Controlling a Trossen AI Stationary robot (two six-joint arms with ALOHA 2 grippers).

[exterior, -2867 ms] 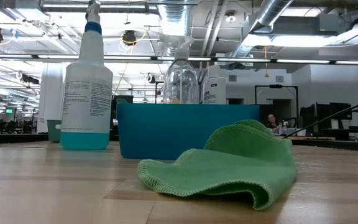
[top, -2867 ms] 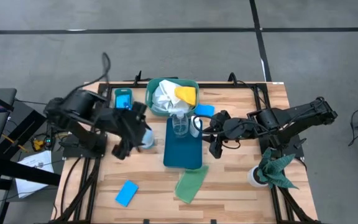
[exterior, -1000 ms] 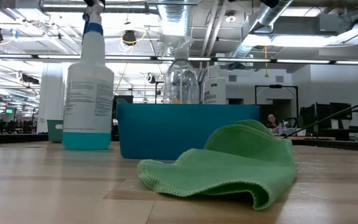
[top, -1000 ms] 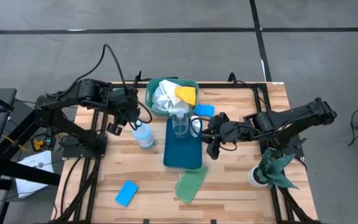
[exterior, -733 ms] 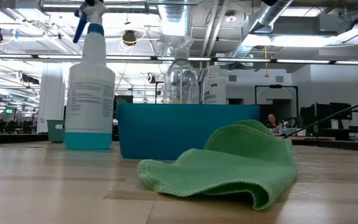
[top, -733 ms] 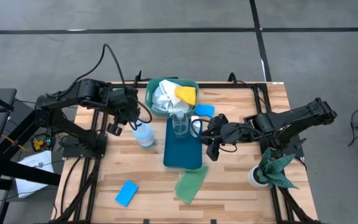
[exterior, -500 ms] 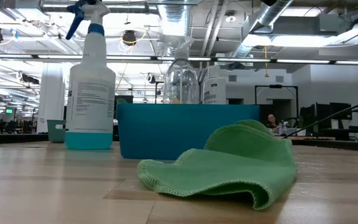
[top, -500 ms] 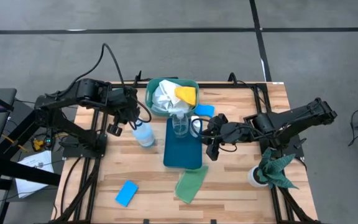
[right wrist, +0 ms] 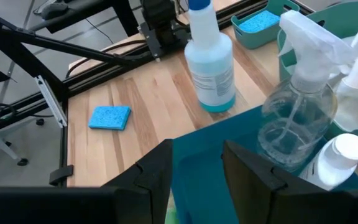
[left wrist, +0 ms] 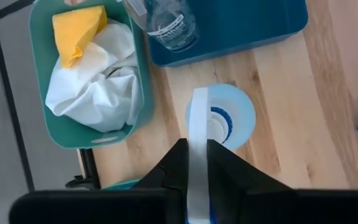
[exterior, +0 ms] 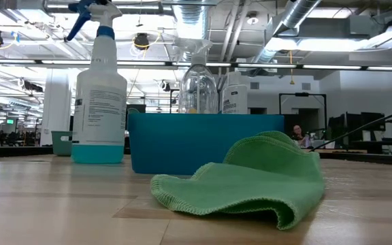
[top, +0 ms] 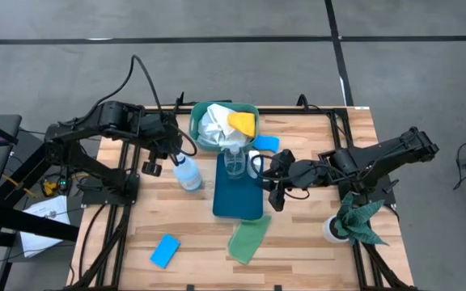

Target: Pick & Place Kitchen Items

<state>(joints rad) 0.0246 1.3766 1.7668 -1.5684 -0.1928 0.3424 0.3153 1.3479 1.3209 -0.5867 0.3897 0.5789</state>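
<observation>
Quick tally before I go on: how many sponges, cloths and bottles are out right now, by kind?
Blue sponges: 3
White cloth: 1
Yellow cloth: 1
Light-green cloth: 1
Dark green rag: 1
Blue-liquid spray bottle: 1
Clear spray bottle: 1
Small white bottle: 1
Total: 10

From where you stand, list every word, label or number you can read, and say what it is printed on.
None can be read as words.
Spray bottle: a white label with lines of small dark print, too small to read.
White bottle behind the blue bin: dark label print, too blurred to read.
Clear spray bottle in the bin: faint print on its side, illegible.
</observation>
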